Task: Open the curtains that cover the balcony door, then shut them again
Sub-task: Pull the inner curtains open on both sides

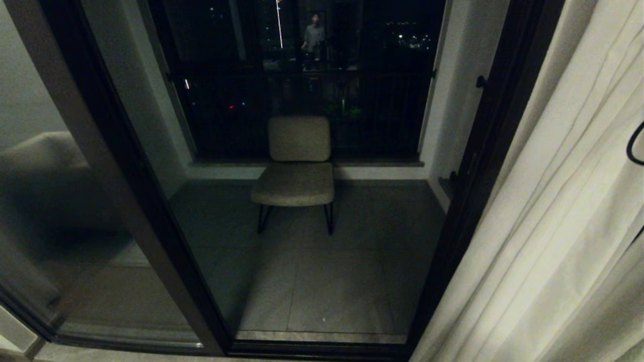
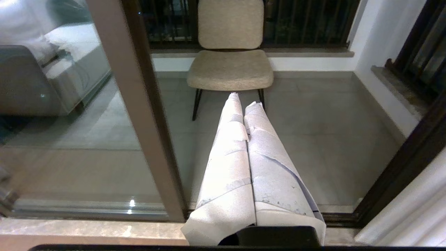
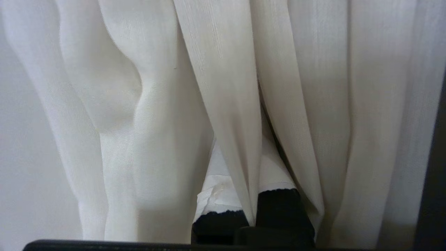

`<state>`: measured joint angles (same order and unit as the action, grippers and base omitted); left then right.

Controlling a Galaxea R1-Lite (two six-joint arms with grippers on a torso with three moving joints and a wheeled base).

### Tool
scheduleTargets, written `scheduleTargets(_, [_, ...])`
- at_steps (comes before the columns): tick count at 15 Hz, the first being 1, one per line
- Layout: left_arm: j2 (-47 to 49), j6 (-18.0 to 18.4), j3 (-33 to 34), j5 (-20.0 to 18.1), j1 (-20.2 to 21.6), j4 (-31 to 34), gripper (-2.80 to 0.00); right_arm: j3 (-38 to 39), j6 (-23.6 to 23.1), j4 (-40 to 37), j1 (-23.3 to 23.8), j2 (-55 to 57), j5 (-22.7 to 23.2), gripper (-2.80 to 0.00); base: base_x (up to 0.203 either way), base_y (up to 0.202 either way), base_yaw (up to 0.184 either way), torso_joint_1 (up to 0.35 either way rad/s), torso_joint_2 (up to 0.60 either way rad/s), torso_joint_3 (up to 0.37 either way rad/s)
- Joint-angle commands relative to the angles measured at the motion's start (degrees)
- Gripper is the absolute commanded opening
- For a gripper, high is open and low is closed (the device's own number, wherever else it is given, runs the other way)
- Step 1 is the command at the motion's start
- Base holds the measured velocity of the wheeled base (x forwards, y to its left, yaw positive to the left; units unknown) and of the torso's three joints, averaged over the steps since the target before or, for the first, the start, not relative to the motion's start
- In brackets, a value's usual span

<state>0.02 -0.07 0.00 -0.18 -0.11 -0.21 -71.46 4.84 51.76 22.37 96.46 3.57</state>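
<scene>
A: Where are the curtains (image 1: 558,211) rn?

B: Bunched on the right side of the balcony door (image 1: 483,166), long cream folds hanging past the dark frame. The glass itself is uncovered, so you see straight thru to the balcony.

A: What's out there?

B: A beige chair (image 1: 297,168) w/ thin black legs on the tile floor (image 1: 322,281), facing in, back to the dark railing. Night outside, city lights, plus a faint reflection of a person (image 1: 314,37) high up in the far glass.

A: Right tool?

B: Right tool (image 3: 252,181) is buried in the fabric. One fold runs down between its two white-wrapped fingers (image 3: 214,190), pinched tight, so it's holding the curtain. Not seen from the head cam, only a black cable loop (image 1: 635,143) at the right edge.

A: And the left tool?

B: Left tool (image 2: 245,104) is low in front of the door, pointing toward the chair. Its two wrapped fingers are pressed together, nothing between them, touching nothing.

A: Left of the door?

B: Another glass pane reflecting a sofa (image 1: 45,176) in the room.
</scene>
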Motion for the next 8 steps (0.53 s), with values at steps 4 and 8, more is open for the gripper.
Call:
scheduleTargets(4, [0.0,0.0,0.0,0.0,0.0,0.0,-2.8,-0.2,0.1,0.2,0.1,0.0,0.0,-2.8,0.0,-0.191,0.001,0.006,0.0,0.002])
scheduleTargets(8, [0.0,0.1,0.0,0.0,0.0,0.0,-2.8,-0.3,0.1,0.2,0.2,0.0,0.1,-2.8,0.0,-0.136,0.0,0.002,0.0,0.003])
